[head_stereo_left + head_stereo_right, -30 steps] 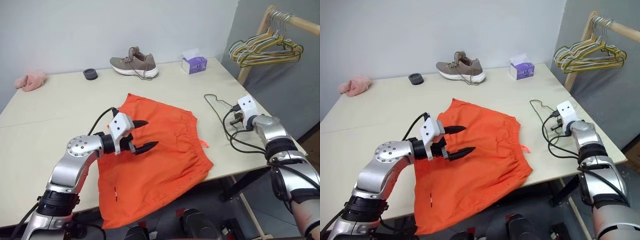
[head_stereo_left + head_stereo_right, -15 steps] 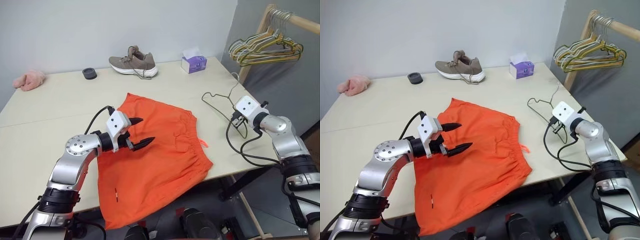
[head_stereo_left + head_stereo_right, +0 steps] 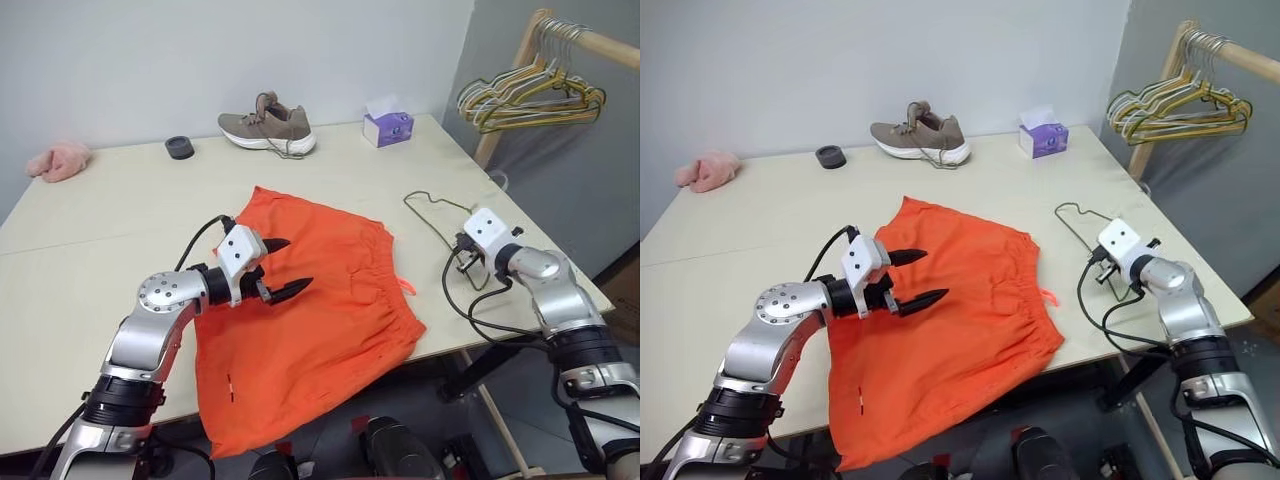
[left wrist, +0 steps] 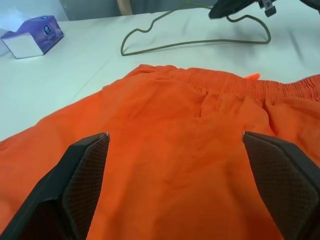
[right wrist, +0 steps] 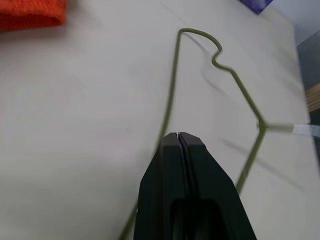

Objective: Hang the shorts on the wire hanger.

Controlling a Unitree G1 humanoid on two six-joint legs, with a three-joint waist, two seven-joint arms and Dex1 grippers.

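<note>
Right gripper (image 5: 178, 136) pinched on hanger (image 5: 172, 90) wire; left gripper (image 4: 175, 145) wide over shorts (image 3: 300, 320), hanger at 3 o'clock. Risk: thin wire pivots or slips in pinch.

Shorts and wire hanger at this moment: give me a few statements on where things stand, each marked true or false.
1. The shorts lie flat on the table, one end hanging over its near edge. True.
2. The left gripper is clamped on the shorts. False: its fingers are spread wide above the fabric, holding nothing.
3. The right gripper is shut on the wire hanger. True.
4. The wire hanger is already threaded through the shorts. False: it is beside them on the right part of the table, apart from the fabric.
5. The shoe sits on top of the shorts. False: it stands at the far edge of the table, well away from them.
</note>
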